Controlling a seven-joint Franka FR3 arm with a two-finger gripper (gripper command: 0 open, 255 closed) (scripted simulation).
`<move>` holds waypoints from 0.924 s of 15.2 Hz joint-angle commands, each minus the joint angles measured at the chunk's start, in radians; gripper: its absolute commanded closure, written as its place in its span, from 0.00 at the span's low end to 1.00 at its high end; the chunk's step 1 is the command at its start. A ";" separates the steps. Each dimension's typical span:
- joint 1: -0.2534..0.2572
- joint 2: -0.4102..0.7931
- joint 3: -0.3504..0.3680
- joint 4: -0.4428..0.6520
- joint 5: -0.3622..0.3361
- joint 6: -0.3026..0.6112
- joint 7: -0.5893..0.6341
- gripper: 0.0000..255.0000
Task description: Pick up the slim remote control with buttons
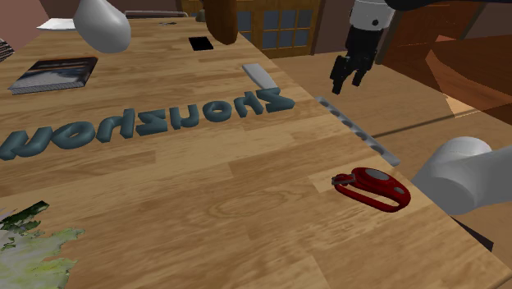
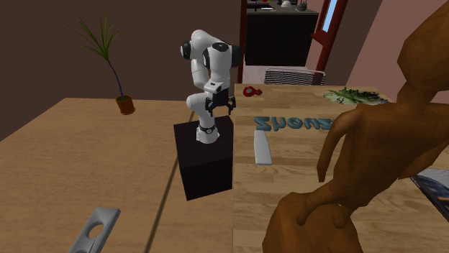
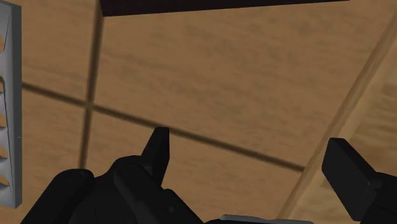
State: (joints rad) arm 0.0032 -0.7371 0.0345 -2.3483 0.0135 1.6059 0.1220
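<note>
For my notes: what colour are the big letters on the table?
Teal; the letters show best in the shoulder view.

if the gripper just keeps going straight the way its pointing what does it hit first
Bare brown wooden planking, judging by the wrist view: nothing lies between the open gripper and it. The grey slatted strip sits off to one side. Whether that wood is floor or table is unclear.

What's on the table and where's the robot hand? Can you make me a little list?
gripper: open, raised, holding nothing
slim grey remote: flat on the wooden table beside the blue letters, untouched
grey slotted strip: along the table's edge
red clip: on the table too
</note>
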 commanded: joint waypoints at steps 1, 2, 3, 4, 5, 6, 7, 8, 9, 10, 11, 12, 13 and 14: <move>0.000 0.000 0.000 0.000 0.000 0.000 0.000 0.00; 0.000 0.036 0.013 0.025 0.009 0.012 0.023 0.00; 0.000 0.072 0.027 0.050 0.016 0.023 0.046 0.00; -0.001 0.108 0.039 0.077 0.023 0.034 0.069 0.00; -0.002 0.145 0.052 0.106 0.028 0.043 0.091 0.00; -0.003 0.182 0.064 0.135 0.032 0.051 0.114 0.00; -0.004 0.219 0.075 0.166 0.036 0.059 0.136 0.00; -0.005 0.256 0.087 0.198 0.038 0.065 0.159 0.00; -0.006 0.294 0.097 0.232 0.039 0.070 0.181 0.00; -0.007 0.332 0.107 0.267 0.039 0.074 0.204 0.00; -0.009 0.370 0.118 0.303 0.039 0.077 0.227 0.00; -0.009 0.408 0.127 0.341 0.037 0.079 0.249 0.00; -0.010 0.447 0.136 0.380 0.034 0.079 0.272 0.00; -0.010 0.486 0.145 0.420 0.030 0.078 0.295 0.00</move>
State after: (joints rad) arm -0.0093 -0.2889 0.1650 -1.9670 0.0445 1.6846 0.3852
